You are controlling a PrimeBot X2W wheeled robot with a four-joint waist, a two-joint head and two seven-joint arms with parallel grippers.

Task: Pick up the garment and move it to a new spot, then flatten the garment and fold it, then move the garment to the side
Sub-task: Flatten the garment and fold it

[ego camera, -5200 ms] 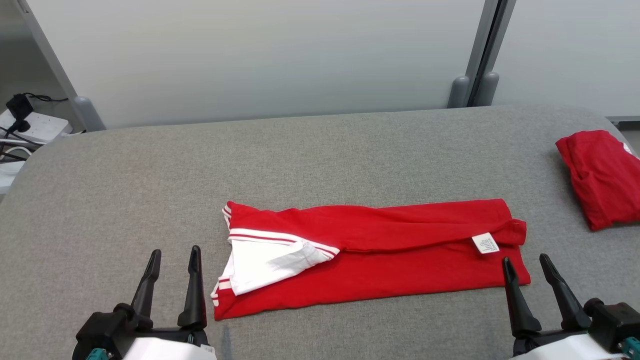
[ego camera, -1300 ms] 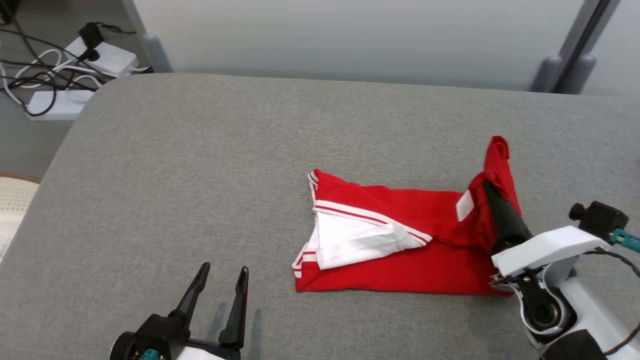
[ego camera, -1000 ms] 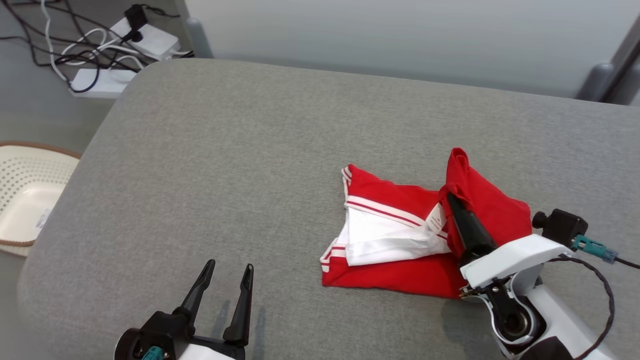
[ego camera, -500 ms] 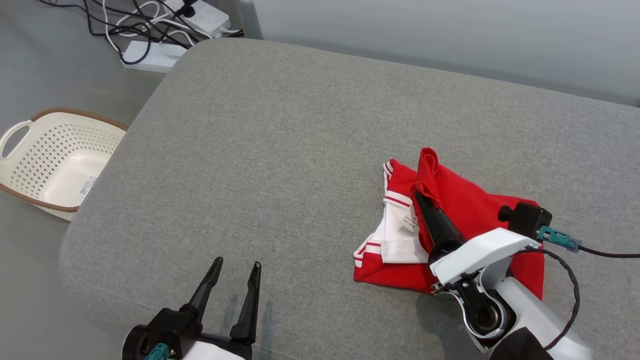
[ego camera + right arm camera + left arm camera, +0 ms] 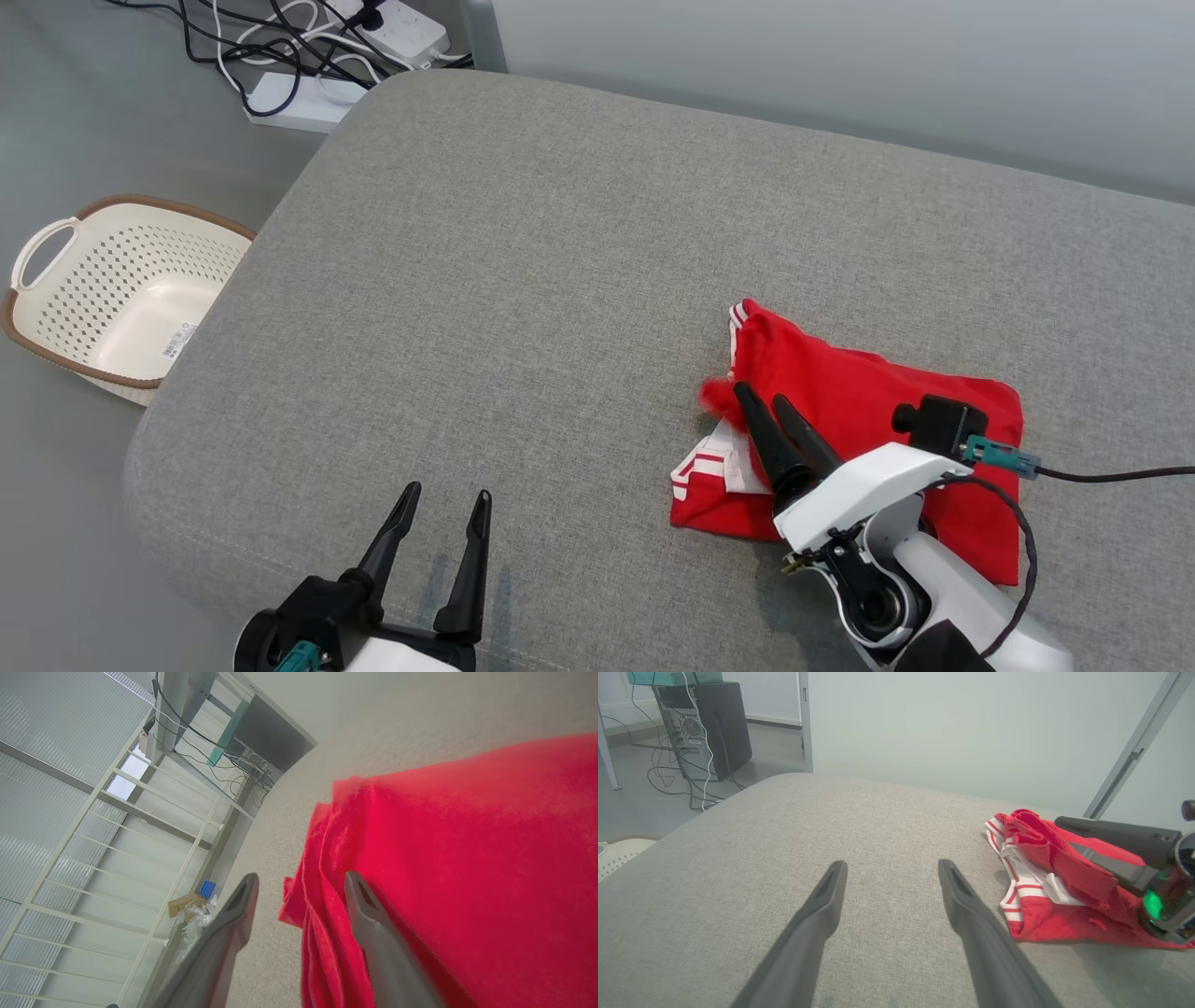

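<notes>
Head view has the red garment with white striped trim (image 5: 868, 401) lying folded in a loose bundle on the grey fabric-covered table (image 5: 523, 233). It sits nearer the front edge than the far one and well in from the rounded left corners. A red-and-white striped hem pokes out at the bundle's left side. The right gripper (image 5: 759, 399) lies low over that left side with its two dark fingers parted. In the right wrist view the doubled red edge hangs loose between them and nothing is pinched. The left gripper (image 5: 446, 495) hovers over bare table near the front edge, jaws spread wide and holding nothing, well apart from the garment. Beyond the table's left edge a cream perforated plastic basket (image 5: 112, 299) with a brown rim stands on the floor. Past the far left corner, white power strips (image 5: 299, 93) lie among tangled black cables (image 5: 215, 37).
</notes>
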